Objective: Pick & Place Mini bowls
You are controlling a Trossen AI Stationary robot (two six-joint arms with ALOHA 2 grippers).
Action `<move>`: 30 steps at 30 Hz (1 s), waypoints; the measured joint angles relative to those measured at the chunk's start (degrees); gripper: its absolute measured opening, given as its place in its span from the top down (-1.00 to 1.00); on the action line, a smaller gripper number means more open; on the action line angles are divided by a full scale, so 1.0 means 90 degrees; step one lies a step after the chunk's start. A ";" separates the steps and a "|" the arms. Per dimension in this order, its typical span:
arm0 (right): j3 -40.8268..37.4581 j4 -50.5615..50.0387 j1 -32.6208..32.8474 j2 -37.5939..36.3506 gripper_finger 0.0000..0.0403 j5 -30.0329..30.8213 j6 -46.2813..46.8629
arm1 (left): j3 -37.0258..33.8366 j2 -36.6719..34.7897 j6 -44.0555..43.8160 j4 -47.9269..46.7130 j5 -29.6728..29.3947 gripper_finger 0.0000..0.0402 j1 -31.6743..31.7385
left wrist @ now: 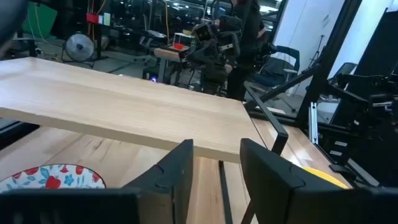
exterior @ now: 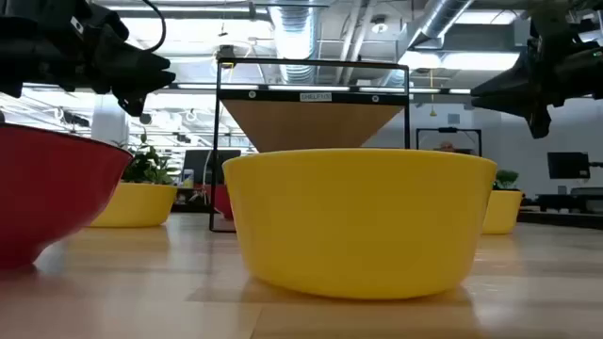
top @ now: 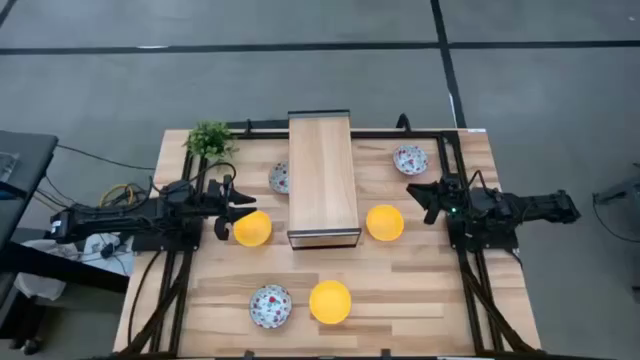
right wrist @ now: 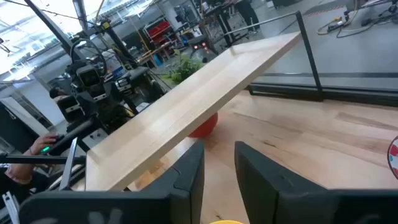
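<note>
In the high view, three yellow mini bowls sit on the table: one [top: 252, 228] left of the wooden riser, one [top: 385, 222] right of it, one [top: 330, 301] near the front. Floral mini bowls rest at the front left [top: 270, 306], the far right [top: 410, 160], and half under the riser's left side [top: 279, 178]. My left gripper [top: 226, 208] hovers open just left of the left yellow bowl. My right gripper [top: 420, 200] hovers open between the right yellow bowl and the far-right floral bowl. Both wrist views show parted fingers, left [left wrist: 216, 146] and right [right wrist: 219, 149], holding nothing.
A long wooden riser on a black frame [top: 322, 180] stands in the table's middle, running from far to near. A small potted plant [top: 210, 140] sits at the far left corner. Black frame rails [top: 455, 150] run along the table's far and side edges.
</note>
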 joint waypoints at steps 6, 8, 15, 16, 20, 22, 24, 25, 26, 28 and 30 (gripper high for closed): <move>0.0000 0.0000 -0.0002 0.0000 0.61 -0.0002 0.0000 | -0.0002 0.0000 0.0000 0.0006 0.0001 0.35 0.0000; 0.0000 0.0000 0.0000 0.0000 0.61 -0.0002 0.0000 | -0.0002 0.0000 -0.0002 0.0018 0.0002 0.35 0.0000; 0.0000 0.0000 0.0000 0.0000 0.61 0.0013 0.0000 | -0.0002 0.0000 -0.0002 0.0024 0.0000 0.35 0.0000; 0.0000 -0.0002 0.0000 -0.0002 0.61 0.0055 0.0000 | -0.0002 0.0000 -0.0001 0.0024 0.0000 0.35 0.0000; 0.0186 -0.0025 -0.0002 0.0002 0.61 0.0445 -0.0090 | -0.0002 0.0000 -0.0002 0.0034 0.0001 0.35 0.0000; 0.0406 0.0003 -0.0002 0.0005 0.61 0.0638 -0.0304 | -0.0002 0.0000 -0.0002 0.0045 0.0000 0.35 0.0000; 0.0676 -0.0006 -0.0002 0.0049 0.61 0.0785 -0.0570 | -0.0002 0.0000 -0.0002 0.0046 0.0001 0.35 0.0000; 0.0827 -0.0010 0.0000 0.0089 0.61 0.0852 -0.0698 | -0.0002 0.0000 -0.0002 0.0047 0.0002 0.35 -0.0001; 0.0979 0.0009 -0.0002 0.0141 0.61 0.0906 -0.0839 | -0.0002 0.0000 -0.0002 0.0051 0.0000 0.35 0.0000; 0.1288 -0.0011 -0.0002 0.0283 0.61 0.1042 -0.1114 | -0.0002 0.0000 -0.0002 0.0070 0.0001 0.35 0.0000; 0.1609 -0.0086 0.0000 0.0508 0.61 0.1163 -0.1398 | -0.0002 0.0000 -0.0002 0.0093 0.0000 0.35 0.0000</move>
